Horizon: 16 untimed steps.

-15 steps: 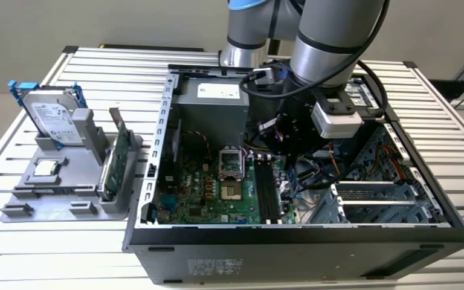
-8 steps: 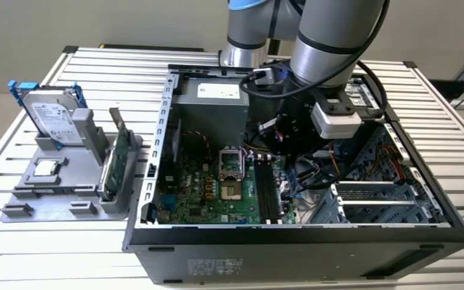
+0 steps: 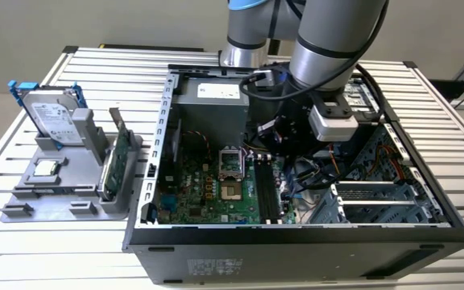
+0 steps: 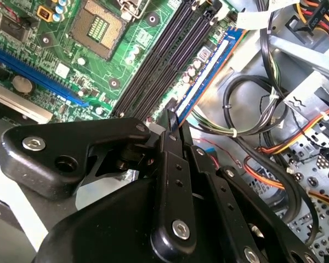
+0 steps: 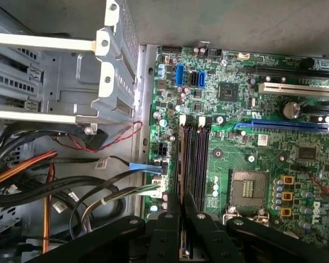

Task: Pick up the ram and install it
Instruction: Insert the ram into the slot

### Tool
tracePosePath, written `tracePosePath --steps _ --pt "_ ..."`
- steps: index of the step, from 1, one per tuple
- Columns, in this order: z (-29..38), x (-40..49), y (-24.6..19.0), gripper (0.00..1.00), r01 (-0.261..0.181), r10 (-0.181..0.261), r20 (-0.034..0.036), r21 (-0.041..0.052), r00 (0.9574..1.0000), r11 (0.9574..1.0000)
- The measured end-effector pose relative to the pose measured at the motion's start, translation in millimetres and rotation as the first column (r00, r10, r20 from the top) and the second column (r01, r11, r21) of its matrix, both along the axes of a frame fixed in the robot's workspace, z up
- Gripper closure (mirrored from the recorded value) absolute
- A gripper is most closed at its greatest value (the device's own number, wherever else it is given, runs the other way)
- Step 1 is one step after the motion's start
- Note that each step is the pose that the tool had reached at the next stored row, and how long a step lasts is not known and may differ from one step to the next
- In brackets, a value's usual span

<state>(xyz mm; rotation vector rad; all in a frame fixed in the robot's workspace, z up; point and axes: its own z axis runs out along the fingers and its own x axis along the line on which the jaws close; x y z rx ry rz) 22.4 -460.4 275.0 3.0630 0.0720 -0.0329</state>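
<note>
**Ram near the slots, claw gripping it – not seated yet**

Status: pick-up is done. The claw [image 4: 172, 123] is down inside the open PC case [image 3: 296, 232], right over the motherboard [image 5: 252, 159]. Its fingers are pinched nearly together around the middle of the ram [image 4: 208, 66]; only the thin board sits btwn the tips. From there the stick runs out on both sides of the claw, on edge and parallel to the memory slots [image 4: 164, 60]. It is held above the board, off to the cable side of the slots, not in any slot yet.

Left to do, as I judge it: the stick still has to be brought over its slot and pressed fully home. The end latches still have to snap in. So: picked, carried = done. Aligned, pushed down, locked, let go = not shown as done.

Counts:
- ram sticks: 1, in the claw's grip.
- bare slots: looks like 4, just beside the stick on the side away from the cables.
- CPU socket [image 4: 101, 27]: 1, open, nothing in it, further off on that same side.
- parts tray [image 3: 22, 211]: 1, well away from the claw, outside the case.
- in the tray: 1 hard drive [image 3: 55, 118] standing up, 1 green card [image 3: 113, 169] on edge, 1 small square chip [image 3: 46, 169] lying flat.
</note>
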Motion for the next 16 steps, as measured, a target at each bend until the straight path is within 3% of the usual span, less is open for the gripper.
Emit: tracePosePath --steps 16 --pt "-20.5 0.0 0.0 1.0 0.018 -0.018 -0.0002 -0.0001 0.9998 0.9998"
